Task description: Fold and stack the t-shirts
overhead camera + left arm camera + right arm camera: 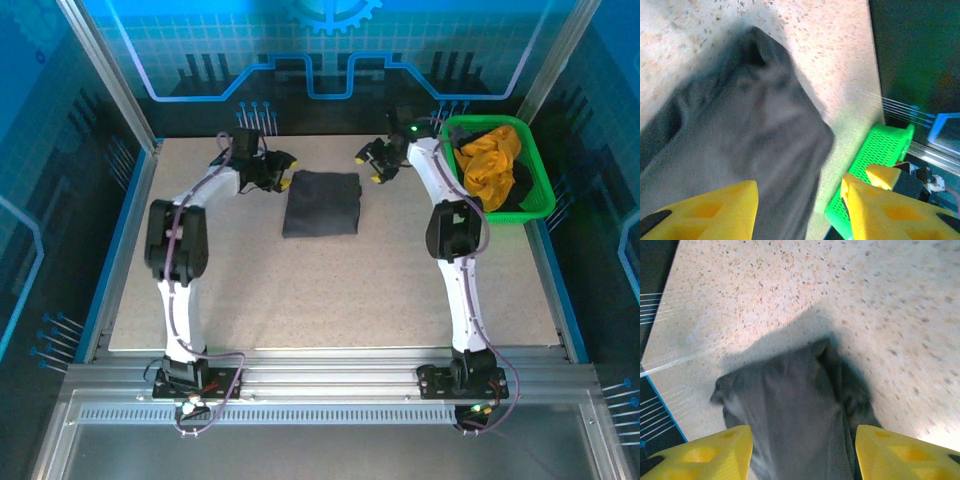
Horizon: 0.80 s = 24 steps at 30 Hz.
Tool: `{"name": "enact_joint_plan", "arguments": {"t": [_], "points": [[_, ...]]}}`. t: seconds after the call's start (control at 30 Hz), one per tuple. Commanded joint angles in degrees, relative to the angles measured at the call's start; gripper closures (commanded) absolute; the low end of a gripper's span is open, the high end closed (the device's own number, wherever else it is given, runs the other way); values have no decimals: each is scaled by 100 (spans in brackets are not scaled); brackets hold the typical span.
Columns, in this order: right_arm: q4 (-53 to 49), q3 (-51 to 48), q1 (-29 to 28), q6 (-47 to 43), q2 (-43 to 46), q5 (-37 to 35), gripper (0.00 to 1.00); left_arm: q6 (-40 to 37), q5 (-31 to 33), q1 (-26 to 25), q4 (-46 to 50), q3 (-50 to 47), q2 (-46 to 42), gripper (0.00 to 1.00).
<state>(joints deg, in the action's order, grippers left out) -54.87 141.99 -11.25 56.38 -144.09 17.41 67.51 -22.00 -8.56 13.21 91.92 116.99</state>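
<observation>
**Top external: black tee folded, both grippers off it**

Top external cam has the black tee (321,203) lying as a neat rectangle at far-centre of the table (330,300), flat, no sleeves sticking out. Just beside its far-left corner hovers the left gripper (283,172), and just beside the far-right corner the right gripper (372,160). Prob. reason: those are the corners a two-arm fold ends at, so the arms sit mirrored, one per side.

Wrist cams: each pair of yellow fingers (705,210) stands apart w/ dark cloth seen beyond the gap and nothing pinched. So both are partly open and holding nothing. Pics are blurred, but the tips don't touch the cloth.

The orange tee (490,160) sits crumpled in the green basket (535,205) at the far-right corner, close by the right arm. I'd guess that's the supply bin, w/ the right arm nearest for the next pick. Black tee is prob. parked mid-table as the stack base, where both arms can reach.

Count: 2 arms, 2 grippers, 1 basket, 1 black tee on the table, 1 orange tee in the basket. There's some dark cloth under the orange one; can't tell if it's another shirt.
</observation>
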Motion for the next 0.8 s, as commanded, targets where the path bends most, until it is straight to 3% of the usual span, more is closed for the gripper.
{"name": "enact_joint_plan", "arguments": {"t": [0.0, 0.07, 0.17, 0.3, 0.4, 0.57, 0.77], "points": [[277, -1292, -51, -159, 1434, 180, 56, 224, 315, -269, 47, -902, -1194, 49], [787, -2456, -182, -48, 2139, 310, 64, 502, 374, -545, -70, -1493, -1598, 49], [1532, -4056, -420, 64, 3171, 369, 64, 1375, 609, -1066, -567, -2443, -2117, 42], [3159, -6311, -678, 355, 4848, 411, 46, 2468, 1411, -1795, -1696, -3261, -2253, 35], [3732, -7462, -713, 515, 5756, 561, 40, 3043, 1827, -2103, -2420, -3338, -1829, 29], [3477, -8422, -628, 454, 6701, 736, 38, 3593, 2392, -2427, -3068, -3182, -1112, 23], [3169, -8958, -345, 423, 7502, 821, 39, 4087, 2771, -2621, -3267, -2820, -268, 30]]}}
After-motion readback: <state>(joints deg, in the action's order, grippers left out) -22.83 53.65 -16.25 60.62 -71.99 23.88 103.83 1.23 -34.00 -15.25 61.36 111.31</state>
